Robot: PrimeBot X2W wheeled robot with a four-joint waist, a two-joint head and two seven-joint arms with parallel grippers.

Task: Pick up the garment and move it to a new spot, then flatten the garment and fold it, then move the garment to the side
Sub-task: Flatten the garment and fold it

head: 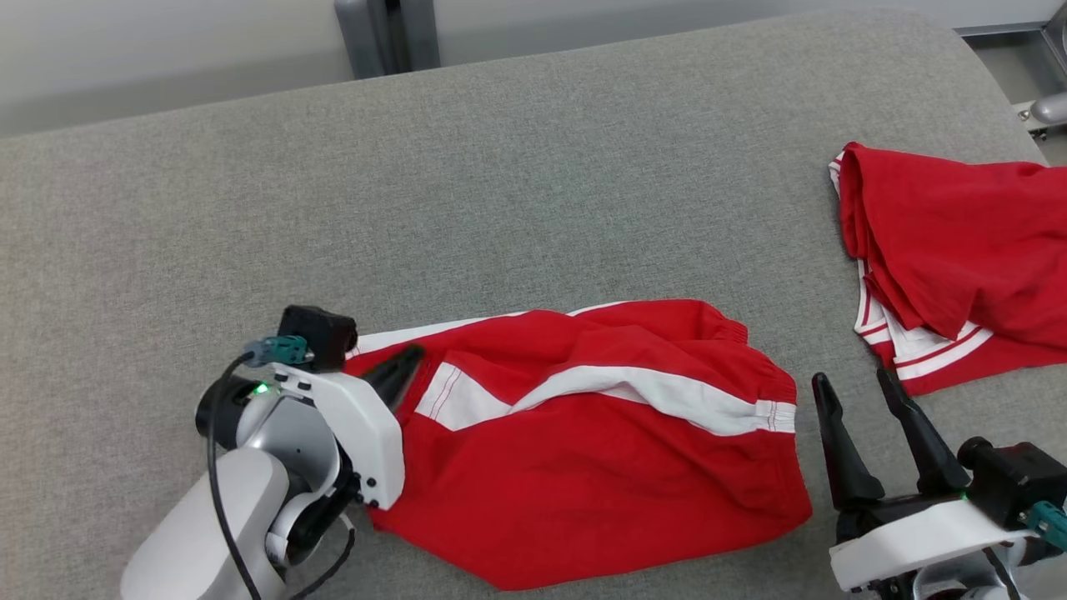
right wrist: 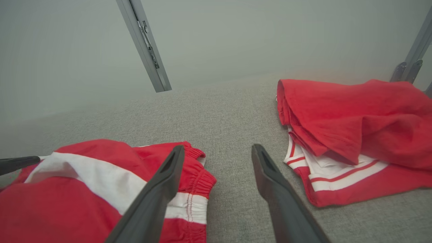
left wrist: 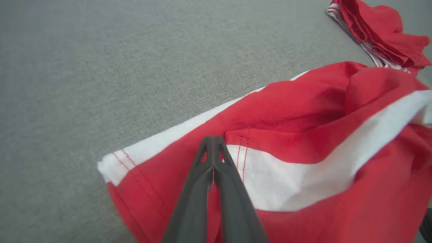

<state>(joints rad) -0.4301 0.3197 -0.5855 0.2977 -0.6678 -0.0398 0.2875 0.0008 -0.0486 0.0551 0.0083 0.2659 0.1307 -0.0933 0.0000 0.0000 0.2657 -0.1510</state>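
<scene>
Left gripper [left wrist: 213,139] has its fingers pressed together on the crumpled red fabric shorts [head: 600,450] with white side stripes, lying lengthwise left-right, elastic waistband [head: 771,392] pointing right.

Both arms end in two long, dark, tapering fingers with cut-out tips. Behind the left gripper's [head: 408,358] fingers sit a white plastic housing [head: 367,425] with dark screws, a green light [head: 261,389], a black camera box [head: 317,333], a teal plug [head: 279,350] and a looping black cable [head: 218,492]. The right gripper [head: 853,382] is built alike.
</scene>
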